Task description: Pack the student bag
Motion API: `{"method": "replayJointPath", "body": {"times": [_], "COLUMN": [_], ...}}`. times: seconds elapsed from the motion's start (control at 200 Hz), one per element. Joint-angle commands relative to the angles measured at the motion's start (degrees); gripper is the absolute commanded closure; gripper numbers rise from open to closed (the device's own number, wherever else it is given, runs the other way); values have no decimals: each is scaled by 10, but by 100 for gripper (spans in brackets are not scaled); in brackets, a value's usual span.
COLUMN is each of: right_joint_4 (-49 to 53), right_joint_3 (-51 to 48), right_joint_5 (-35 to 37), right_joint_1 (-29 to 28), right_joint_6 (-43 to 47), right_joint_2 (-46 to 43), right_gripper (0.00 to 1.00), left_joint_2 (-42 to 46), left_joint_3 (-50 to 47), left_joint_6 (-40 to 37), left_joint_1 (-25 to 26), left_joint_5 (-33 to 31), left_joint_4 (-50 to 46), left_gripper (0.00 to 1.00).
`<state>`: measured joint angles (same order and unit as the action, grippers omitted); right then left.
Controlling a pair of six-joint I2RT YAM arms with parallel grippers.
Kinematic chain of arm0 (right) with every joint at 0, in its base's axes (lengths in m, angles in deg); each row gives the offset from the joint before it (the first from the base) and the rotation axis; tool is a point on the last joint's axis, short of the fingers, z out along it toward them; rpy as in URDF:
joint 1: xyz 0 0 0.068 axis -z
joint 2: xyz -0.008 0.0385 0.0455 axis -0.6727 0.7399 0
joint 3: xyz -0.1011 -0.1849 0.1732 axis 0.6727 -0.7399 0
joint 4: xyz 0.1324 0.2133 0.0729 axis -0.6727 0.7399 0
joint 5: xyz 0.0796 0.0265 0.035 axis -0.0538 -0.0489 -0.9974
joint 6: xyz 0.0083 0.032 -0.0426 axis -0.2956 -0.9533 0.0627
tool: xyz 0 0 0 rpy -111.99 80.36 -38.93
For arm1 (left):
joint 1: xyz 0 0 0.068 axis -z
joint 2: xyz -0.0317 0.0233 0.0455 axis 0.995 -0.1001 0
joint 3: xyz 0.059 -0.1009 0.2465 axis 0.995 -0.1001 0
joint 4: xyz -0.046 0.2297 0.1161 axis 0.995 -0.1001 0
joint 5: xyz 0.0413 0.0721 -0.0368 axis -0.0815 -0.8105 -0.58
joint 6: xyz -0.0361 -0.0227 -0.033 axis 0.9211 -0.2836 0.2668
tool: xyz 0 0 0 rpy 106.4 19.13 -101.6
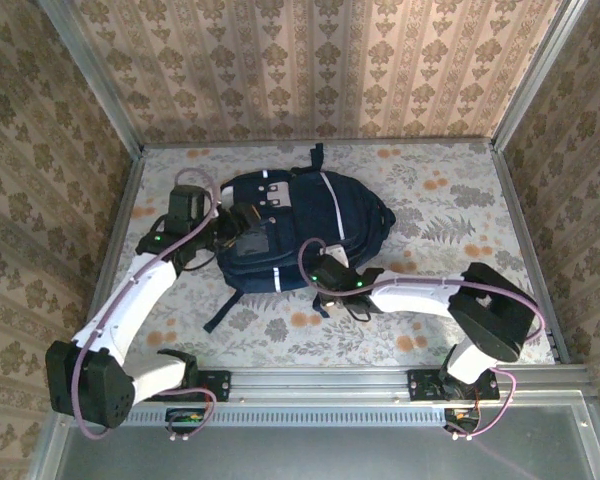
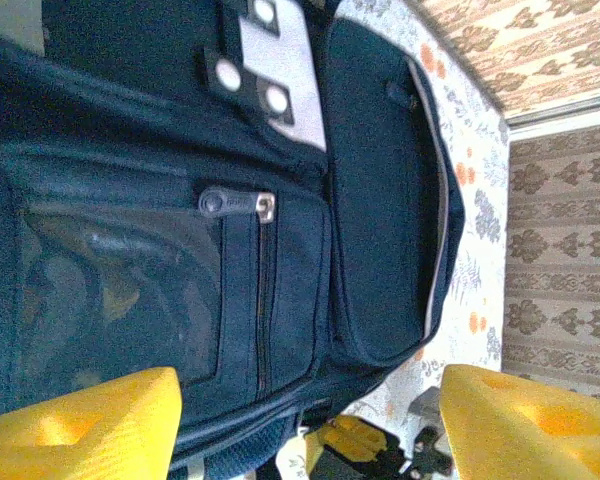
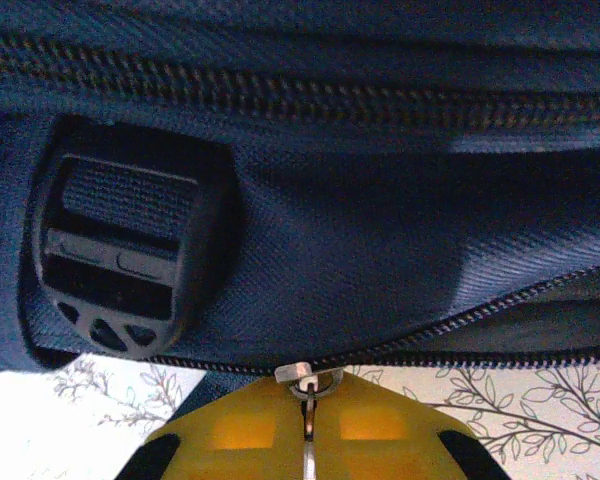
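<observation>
right gripper [image 3: 308, 445] pinches zipper pull [image 3: 307, 384] on student bag [image 3: 380, 230]

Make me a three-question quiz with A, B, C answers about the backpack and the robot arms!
1. Where does the student bag lie?
A on the flowery table
B hanging on the wall
C on a chair

2. What colour is the bag?
A red
B dark navy
C green

3. What is the right gripper doing?
A hanging wide open above the bag
B clutching a pencil
C shut on a zipper pull

Answers:
1 A, it lies flat on the table.
2 B, its fabric is mostly navy.
3 C, the yellow fingers pinch the metal zipper pull.
</observation>
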<state>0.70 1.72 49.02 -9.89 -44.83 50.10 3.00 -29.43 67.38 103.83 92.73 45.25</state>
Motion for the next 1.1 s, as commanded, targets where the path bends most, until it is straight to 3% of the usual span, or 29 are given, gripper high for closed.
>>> {"method": "replayJointPath", "body": {"times": [0.0, 0.07, 0.205, 0.375, 0.57, 0.785, 1.095], "right_joint_4": [-51, -43, -40, -58, -73, -72, -56], "right_joint_3": [-24, -21, -19, -20, -28, -47, -39], "right_joint_5": [-71, -94, -110, -118, -121, -109, -118], "right_joint_1": [19, 23, 23, 23, 23, 33, 50], "right_joint_6": [60, 90, 103, 98, 96, 103, 149], "right_joint_2": [-26, -28, -21, -18, -21, -39, -12], "right_gripper": [95, 100, 100, 100, 100, 100, 88], "left_joint_2": [14, 13, 7, -11, -73, -153, -176], "left_joint_3": [-11, -22, -41, -70, -56, -20, -22], "left_joint_6": [38, 71, 138, 198, 208, 219, 218], "left_joint_1": [30, 39, 52, 62, 61, 62, 62], "left_joint_5": [-31, -33, -35, -34, -50, -74, -71], "left_joint_4": [-56, -77, -111, -72, -28, -51, -49], "left_gripper": [29, 28, 27, 28, 29, 29, 30]}}
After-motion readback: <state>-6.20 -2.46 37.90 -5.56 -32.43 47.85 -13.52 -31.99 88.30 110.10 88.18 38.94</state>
